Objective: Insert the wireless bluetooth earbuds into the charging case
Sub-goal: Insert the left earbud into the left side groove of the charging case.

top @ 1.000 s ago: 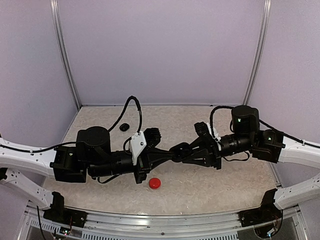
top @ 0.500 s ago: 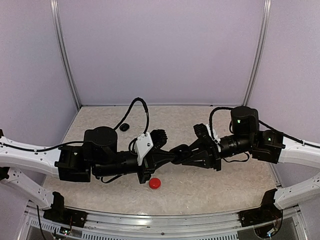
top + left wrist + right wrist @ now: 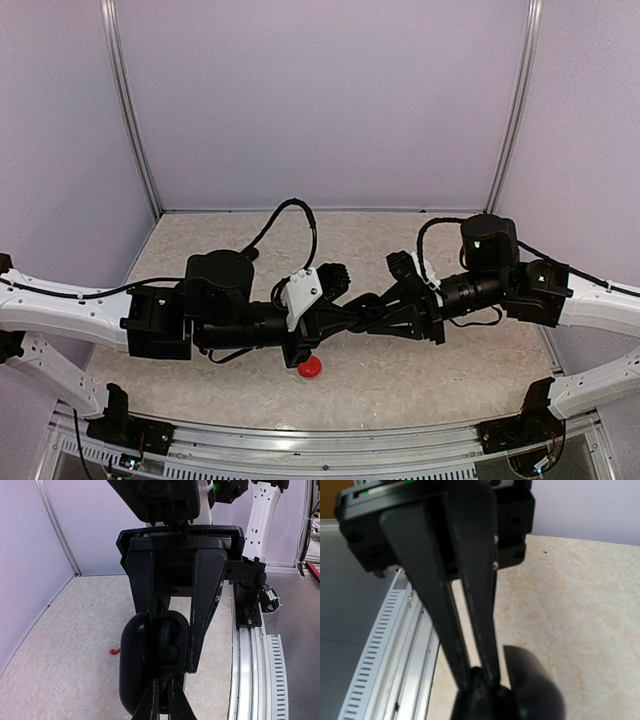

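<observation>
My right gripper (image 3: pixel 378 305) is shut on the open black charging case (image 3: pixel 368 303) and holds it above the table's middle. In the left wrist view the case's base (image 3: pixel 172 640) shows its cavities, with the lid (image 3: pixel 131 670) hanging to its left. My left gripper (image 3: pixel 163 682) is almost fully shut, with its tips pressed into the base. A thin dark piece, apparently a black earbud, sits between them. A red earbud (image 3: pixel 115 651) lies on the table beyond. In the right wrist view my right gripper (image 3: pixel 479 672) pinches the case (image 3: pixel 532 685).
A red pebble-like case (image 3: pixel 310 367) lies on the table just below the left gripper (image 3: pixel 358 318). The aluminium rail (image 3: pixel 250 660) runs along the near edge. Lilac walls close the back and both sides.
My left arm has moved to the right, bringing its fingertips up to the case held by the right gripper. The right gripper has barely moved.
</observation>
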`<state>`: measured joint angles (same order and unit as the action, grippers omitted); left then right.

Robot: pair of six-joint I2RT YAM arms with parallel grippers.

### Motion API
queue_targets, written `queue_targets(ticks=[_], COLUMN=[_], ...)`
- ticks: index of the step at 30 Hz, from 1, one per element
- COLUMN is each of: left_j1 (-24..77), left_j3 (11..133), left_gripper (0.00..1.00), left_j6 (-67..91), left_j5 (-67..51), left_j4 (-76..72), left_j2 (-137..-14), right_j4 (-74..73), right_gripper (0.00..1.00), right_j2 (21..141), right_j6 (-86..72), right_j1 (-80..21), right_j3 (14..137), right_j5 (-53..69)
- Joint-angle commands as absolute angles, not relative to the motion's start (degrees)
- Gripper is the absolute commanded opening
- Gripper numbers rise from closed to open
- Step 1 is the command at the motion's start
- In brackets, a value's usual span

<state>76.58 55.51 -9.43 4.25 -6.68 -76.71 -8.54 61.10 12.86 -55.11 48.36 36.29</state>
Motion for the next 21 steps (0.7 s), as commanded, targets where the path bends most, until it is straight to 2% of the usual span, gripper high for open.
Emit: queue_targets(ticks=[1, 11, 15, 21], left_j1=[76.38, 78.84, 79.19, 79.35], left_j3=[57.30, 54.73, 52.96, 52.28], left_gripper=[0.09, 0.26, 0.27, 0.23], left_j6=[-9.93, -12.96, -13.12, -13.25], left_j5=[3.92, 7.60, 8.13, 7.31], left_j4=[-5.39, -6.92, -8.25, -8.70], left_j2=[-77.48, -69.80, -67.49, -66.75], right_j4=[-4.98, -4.91, -4.92, -4.84], right_gripper=[0.00, 0.00, 0.00, 0.00], right_j2=[59.44, 58.55, 58.51, 58.79], right_j6=[12.90, 11.99, 11.70, 11.36], right_j1=[-56.34, -56.34, -56.34, -56.34], right_j3=[50.42, 47.96, 47.90, 48.15], right_j5=[37.69, 35.54, 35.33, 35.07])
